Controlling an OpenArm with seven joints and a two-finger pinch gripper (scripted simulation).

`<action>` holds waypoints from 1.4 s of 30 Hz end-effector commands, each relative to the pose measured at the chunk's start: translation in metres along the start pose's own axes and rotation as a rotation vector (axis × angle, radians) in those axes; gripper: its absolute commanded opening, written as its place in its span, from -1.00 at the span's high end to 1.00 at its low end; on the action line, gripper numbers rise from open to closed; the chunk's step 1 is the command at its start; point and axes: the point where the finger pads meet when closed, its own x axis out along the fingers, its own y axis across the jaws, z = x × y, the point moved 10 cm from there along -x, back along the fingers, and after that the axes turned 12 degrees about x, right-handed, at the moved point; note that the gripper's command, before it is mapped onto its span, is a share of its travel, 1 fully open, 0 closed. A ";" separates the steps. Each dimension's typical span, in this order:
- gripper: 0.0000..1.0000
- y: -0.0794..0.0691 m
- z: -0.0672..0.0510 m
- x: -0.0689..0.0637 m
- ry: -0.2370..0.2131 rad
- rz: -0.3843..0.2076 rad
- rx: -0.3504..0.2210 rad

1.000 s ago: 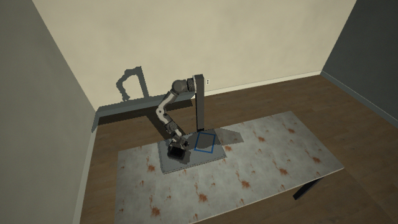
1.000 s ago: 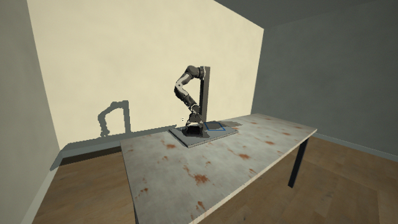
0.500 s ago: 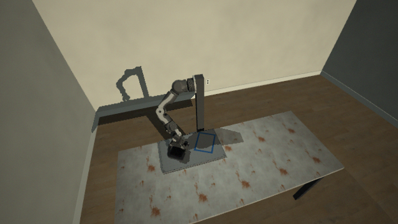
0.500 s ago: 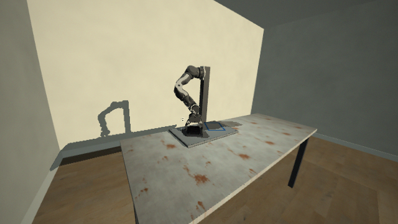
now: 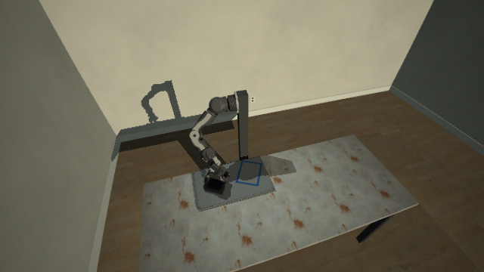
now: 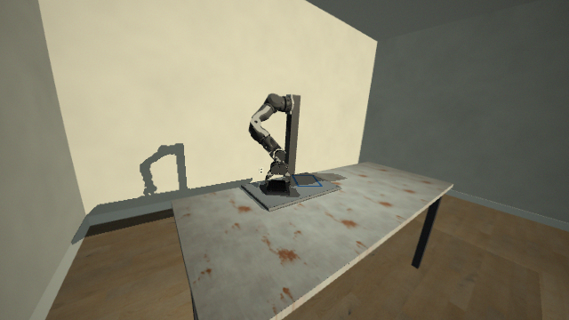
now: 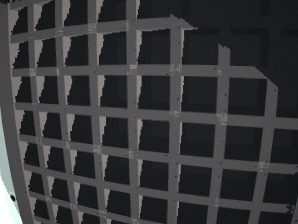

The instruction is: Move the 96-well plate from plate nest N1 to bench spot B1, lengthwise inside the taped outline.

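The dark 96-well plate [image 5: 214, 186] sits in the nest at the left end of the grey deck [image 5: 247, 190]. It also shows in the exterior view [image 6: 276, 187]. The wrist view is filled by its grid of wells [image 7: 153, 136], very close. My gripper [image 5: 217, 177] is right above the plate, fingers spread around it and open; the fingertips are too small to make out in the top and exterior views and are hidden in the wrist view. The blue taped outline B1 [image 5: 249, 173] lies to the right of the plate, with nothing in it, and shows in the exterior view [image 6: 307, 180].
The arm's grey mounting column [image 5: 242, 125] stands just behind the outline. The deck lies on a stained table [image 5: 302, 204] near its back left edge.
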 end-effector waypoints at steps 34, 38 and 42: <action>-0.54 0.001 0.000 -0.001 0.001 -0.002 0.000; -0.54 0.001 0.000 -0.001 0.001 -0.002 0.000; -0.54 0.001 0.000 -0.001 0.001 -0.002 0.000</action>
